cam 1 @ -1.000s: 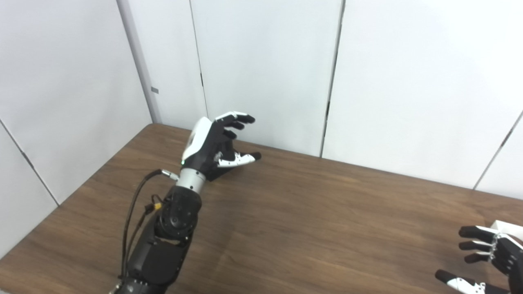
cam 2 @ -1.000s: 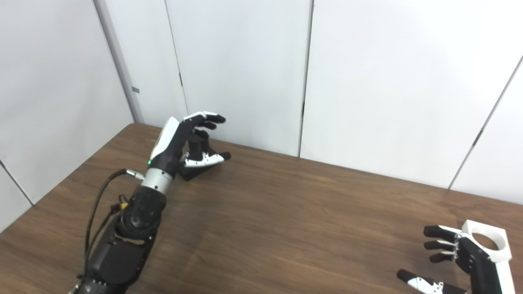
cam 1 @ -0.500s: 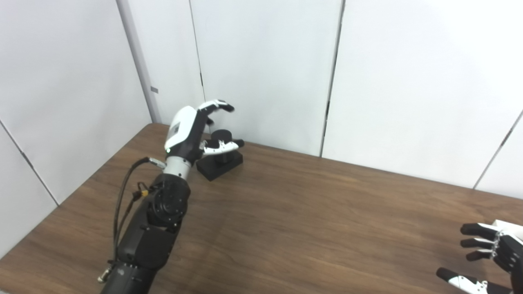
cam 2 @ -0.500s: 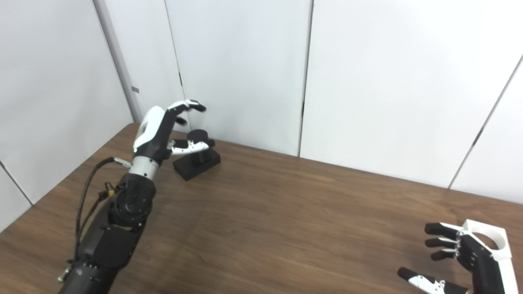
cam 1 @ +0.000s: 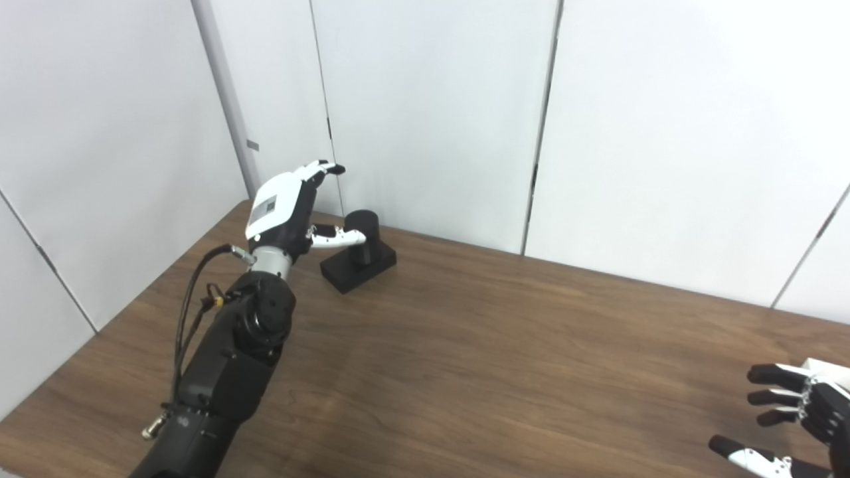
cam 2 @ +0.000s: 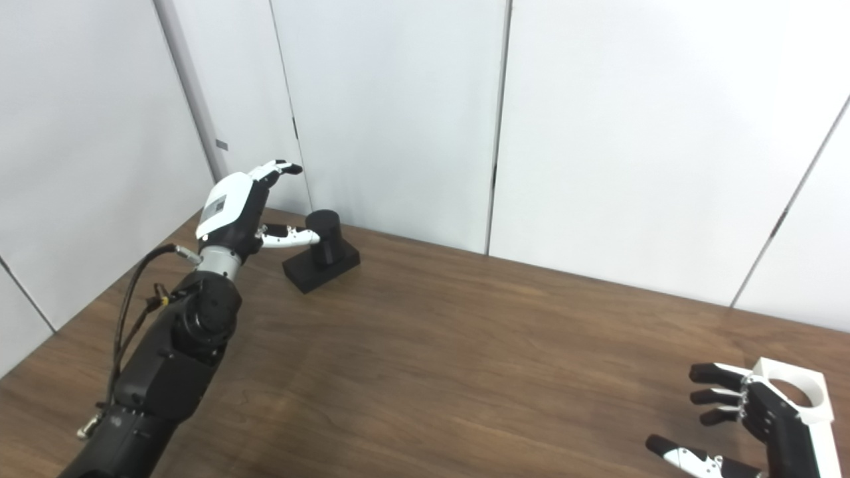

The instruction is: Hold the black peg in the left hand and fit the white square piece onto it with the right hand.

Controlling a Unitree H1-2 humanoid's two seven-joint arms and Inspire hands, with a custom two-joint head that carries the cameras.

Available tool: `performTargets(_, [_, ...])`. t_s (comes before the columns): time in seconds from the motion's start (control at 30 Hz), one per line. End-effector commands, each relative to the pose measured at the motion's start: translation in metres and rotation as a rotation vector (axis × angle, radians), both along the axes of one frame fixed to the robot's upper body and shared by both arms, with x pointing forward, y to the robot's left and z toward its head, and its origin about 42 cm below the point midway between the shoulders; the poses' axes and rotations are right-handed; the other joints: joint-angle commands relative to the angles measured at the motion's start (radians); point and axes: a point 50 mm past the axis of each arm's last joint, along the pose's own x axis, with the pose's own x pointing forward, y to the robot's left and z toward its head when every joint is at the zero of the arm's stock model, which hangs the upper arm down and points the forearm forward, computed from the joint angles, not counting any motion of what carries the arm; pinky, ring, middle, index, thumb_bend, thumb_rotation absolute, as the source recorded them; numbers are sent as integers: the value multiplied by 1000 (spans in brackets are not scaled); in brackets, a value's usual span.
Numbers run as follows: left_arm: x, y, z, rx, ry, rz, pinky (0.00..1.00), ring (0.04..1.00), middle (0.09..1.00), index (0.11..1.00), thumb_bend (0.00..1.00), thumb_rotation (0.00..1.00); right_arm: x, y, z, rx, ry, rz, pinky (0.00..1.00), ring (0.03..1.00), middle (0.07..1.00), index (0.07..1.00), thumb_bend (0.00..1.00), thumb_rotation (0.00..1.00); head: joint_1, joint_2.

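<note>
The peg is sitting upright on its flat black base, way over at the table's far left corner, close to the white wall panels. Nothing is gripping it.

The left hand is hovering just left of the peg with its fingers spread wide and pointing up and away, holding nothing. Its thumb is reaching across toward the peg and is looking like it's touching the side, or nearly, but I honestly can't tell which from these angles. The black forearm is running back from the peg toward the bottom left edge, with a cable looping along its outer side.

The white piece, square with a round hole through it, is lying well apart from the peg, clear across the table at the near right corner. The right hand is sitting right beside it on the peg-ward side, fingers apart and empty. It's partly covering the piece's edge, so I can't say whether it's actually making contact.
</note>
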Motion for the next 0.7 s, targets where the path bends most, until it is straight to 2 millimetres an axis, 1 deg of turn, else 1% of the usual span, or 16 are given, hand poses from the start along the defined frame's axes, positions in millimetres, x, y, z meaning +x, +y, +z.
performTargets(0.0, [11, 9, 29, 67, -74, 38, 930, 988, 951, 850, 1000, 346, 4, 1, 20, -7, -86, 18, 443, 571, 648, 622, 478, 0, 0, 1])
performTargets(0.1, [15, 11, 25, 103, -29, 88, 910, 998, 963, 843, 1000, 411, 4, 0, 20, -4, -84, 17, 441, 575, 650, 621, 471, 0, 0, 1])
performTargets(0.17, [17, 12, 22, 125, 18, 120, 919, 1000, 990, 863, 1000, 494, 3, 1, 21, -5, -81, 15, 443, 580, 655, 623, 470, 0, 0, 1])
performTargets(0.23, [18, 11, 20, 149, 66, 142, 917, 1000, 998, 873, 1000, 542, 3, 1, 22, -5, -81, 17, 438, 577, 655, 628, 467, 0, -1, 4])
performTargets(0.33, [20, 9, 16, 163, 121, 154, 912, 1000, 1000, 872, 1000, 593, 3, 1, 24, -2, -79, 13, 436, 575, 652, 626, 470, 0, -1, 7])
performTargets(0.37, [21, 9, 13, 165, 138, 156, 925, 1000, 1000, 871, 1000, 609, 2, 1, 24, -1, -77, 11, 436, 575, 653, 625, 477, 0, -1, 7])
performTargets(0.43, [23, 10, 8, 165, 167, 158, 964, 1000, 1000, 864, 1000, 633, 2, 1, 25, -5, -75, 10, 436, 579, 654, 621, 487, 0, -3, 7])
performTargets(0.53, [25, 11, 0, 170, 202, 160, 993, 1000, 1000, 840, 1000, 645, 1, 1, 25, -6, -82, 13, 436, 579, 654, 618, 493, 0, -3, 10])
performTargets(0.67, [27, 11, -7, 170, 241, 163, 1000, 1000, 1000, 840, 1000, 651, 0, 1, 26, -1, -84, 13, 428, 573, 653, 616, 486, 0, -9, 16])
